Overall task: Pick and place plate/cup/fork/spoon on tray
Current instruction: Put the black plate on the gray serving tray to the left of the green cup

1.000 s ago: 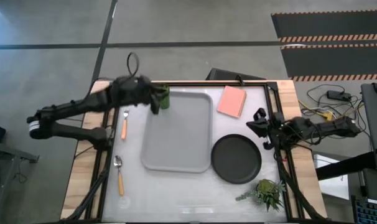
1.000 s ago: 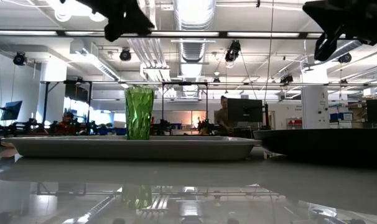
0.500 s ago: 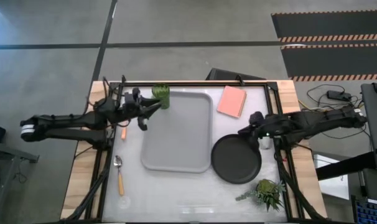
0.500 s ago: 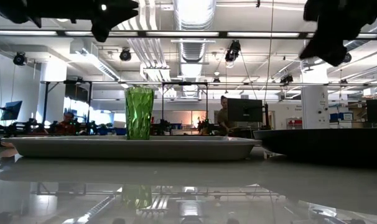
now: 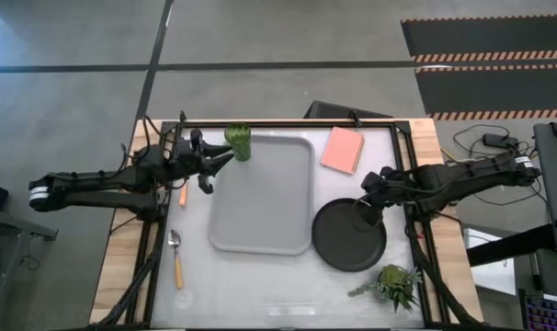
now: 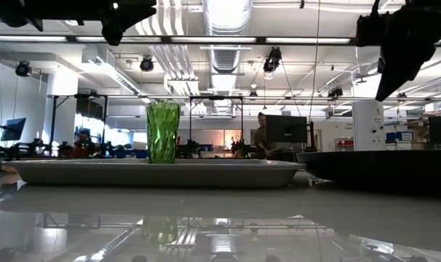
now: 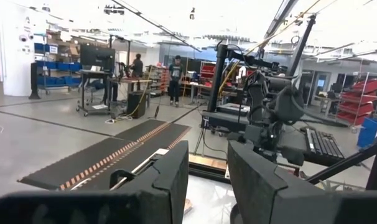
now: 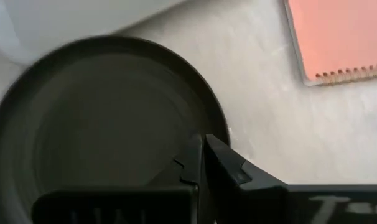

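The green cup (image 5: 238, 142) stands upright on the far left corner of the grey tray (image 5: 260, 198); it also shows in the low view (image 6: 163, 132). The black plate (image 5: 349, 235) lies on the table right of the tray. My left gripper (image 5: 216, 171) is open, level and raised, just left of the cup. My right gripper (image 8: 201, 152) is shut and points down over the plate's far right rim (image 8: 213, 106), well above it in the low view (image 6: 391, 73). The fork (image 5: 183, 193) lies partly under my left arm. The spoon (image 5: 176, 256) lies near the left front.
A salmon-pink pad (image 5: 342, 149) lies at the far right of the tray, close to my right arm. A small plant (image 5: 393, 283) sits at the near right corner. A black frame rail (image 5: 288, 122) runs along the table's far edge.
My left gripper has drawn back from the cup toward the table's left edge; the cup stays upright on the tray. My right gripper has come down to above the plate's far right rim, and has tipped downward.
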### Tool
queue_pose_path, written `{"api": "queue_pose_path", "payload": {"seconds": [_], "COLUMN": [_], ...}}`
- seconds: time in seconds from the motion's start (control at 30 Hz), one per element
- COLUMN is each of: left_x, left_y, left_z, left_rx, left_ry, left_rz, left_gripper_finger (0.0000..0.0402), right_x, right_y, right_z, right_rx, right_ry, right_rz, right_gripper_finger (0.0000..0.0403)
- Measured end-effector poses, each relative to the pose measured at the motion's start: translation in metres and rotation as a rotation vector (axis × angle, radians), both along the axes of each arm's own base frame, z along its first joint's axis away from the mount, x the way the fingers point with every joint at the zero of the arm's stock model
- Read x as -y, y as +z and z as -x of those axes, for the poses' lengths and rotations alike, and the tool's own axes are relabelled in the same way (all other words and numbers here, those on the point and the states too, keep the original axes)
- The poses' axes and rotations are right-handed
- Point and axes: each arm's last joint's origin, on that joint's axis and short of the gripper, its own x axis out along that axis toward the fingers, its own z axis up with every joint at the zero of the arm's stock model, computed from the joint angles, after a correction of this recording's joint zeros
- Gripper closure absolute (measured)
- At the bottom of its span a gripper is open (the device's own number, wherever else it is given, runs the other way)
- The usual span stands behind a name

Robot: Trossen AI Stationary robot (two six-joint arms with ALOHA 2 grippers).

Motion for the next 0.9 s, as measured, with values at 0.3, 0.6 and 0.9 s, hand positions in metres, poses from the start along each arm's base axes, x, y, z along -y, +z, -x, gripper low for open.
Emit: {"api": "queue_pose_path", "payload": {"seconds": [0.3, 0.6, 0.9], "left_x": [0.0, 0.001, 0.002], "left_y": [-0.001, 0.001, 0.008], "left_z": [0.0, 0.003, 0.012], "left_rx": [-0.003, 0.012, 0.04], "left_ry": [0.0, 0.001, 0.015], "left_rz": [0.0, -0.008, -0.075], "left_gripper_finger": [0.0308, 0.0308, 0.0308], "right_x": [0.003, 0.001, 0.021], "right_y": [-0.002, -0.019, -0.043], "right_z": [-0.002, -0.04, -0.06], "right_rx": [-0.025, 0.041, -0.079], "right_ry": [0.048, 0.162, 0.206], "right_rz": [0.069, 0.147, 0.122], "right_gripper_finger": [0.035, 0.0219, 0.0192]}}
